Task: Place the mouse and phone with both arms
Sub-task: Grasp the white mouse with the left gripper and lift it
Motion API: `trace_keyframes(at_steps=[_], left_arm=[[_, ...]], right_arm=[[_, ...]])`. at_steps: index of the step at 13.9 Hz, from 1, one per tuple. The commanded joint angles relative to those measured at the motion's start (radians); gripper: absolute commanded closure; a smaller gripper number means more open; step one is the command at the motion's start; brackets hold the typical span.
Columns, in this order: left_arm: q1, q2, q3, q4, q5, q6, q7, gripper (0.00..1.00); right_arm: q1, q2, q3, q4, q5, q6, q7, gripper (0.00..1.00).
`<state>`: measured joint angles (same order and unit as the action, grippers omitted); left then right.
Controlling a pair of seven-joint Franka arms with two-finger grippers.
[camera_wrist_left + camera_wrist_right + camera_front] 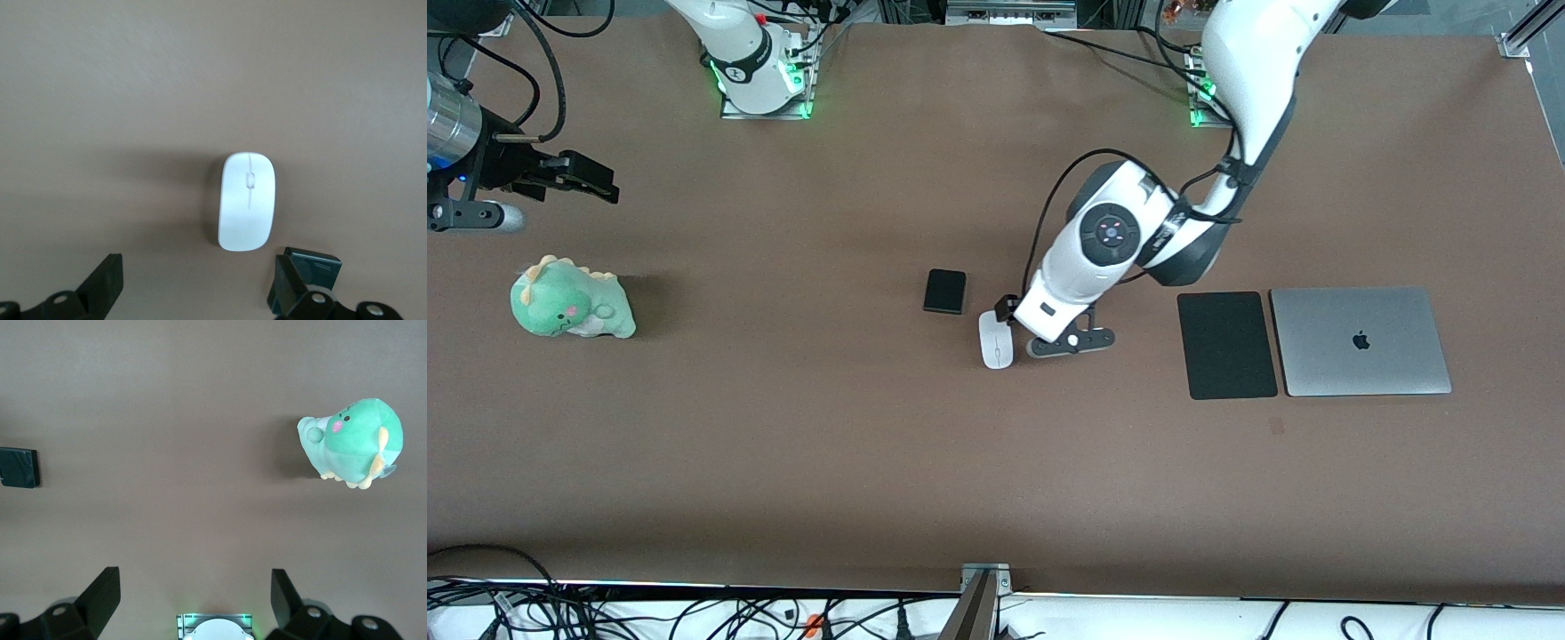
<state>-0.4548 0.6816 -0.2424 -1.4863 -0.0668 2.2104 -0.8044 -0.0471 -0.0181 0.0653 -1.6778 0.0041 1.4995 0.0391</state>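
So both arms have their fingers spread wide and neither one is holding anything. The left gripper [1024, 331] is down low over the middle of the table [783, 462], right by the mouse [996, 339]; in the front view the arm's wrist covers most of the gripper, but the left wrist view shows the two black fingers [303, 283] wide apart with the mouse [246, 201] lying flat on the brown tabletop just ahead of them, not between them and not touched. The phone [944, 291] lies flat close beside the mouse, a bit farther from the front camera and slightly toward the right arm's end of the table, with bare table between the two. The right gripper [583, 178] hangs up in the air at the right arm's end of the table, fingers also apart, waiting over bare table near a green plush dinosaur [571, 298]. Its wrist view shows that plush toy [353, 443] below and the phone's edge [19, 467] at the frame border. Toward the left arm's end of the table there's a black pad [1226, 345] lying flat, and just beside it a closed grey laptop [1359, 340], almost touching it edge to edge.
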Motion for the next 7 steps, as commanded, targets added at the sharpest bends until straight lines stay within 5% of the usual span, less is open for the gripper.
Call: trace_keyframes(at_steps=[1, 7], left_arm=[[-0.091, 0.09, 0.04, 0.104, 0.032, -0.008, -0.091, 0.0], [-0.151, 0.2, 0.09, 0.142, 0.038, 0.095, -0.093, 0.0]], right_arm=[[-0.001, -0.002, 0.002, 0.003, 0.019, -0.012, 0.015, 0.0], [-0.001, -0.005, 0.002, 0.004, 0.02, -0.012, 0.015, 0.0]])
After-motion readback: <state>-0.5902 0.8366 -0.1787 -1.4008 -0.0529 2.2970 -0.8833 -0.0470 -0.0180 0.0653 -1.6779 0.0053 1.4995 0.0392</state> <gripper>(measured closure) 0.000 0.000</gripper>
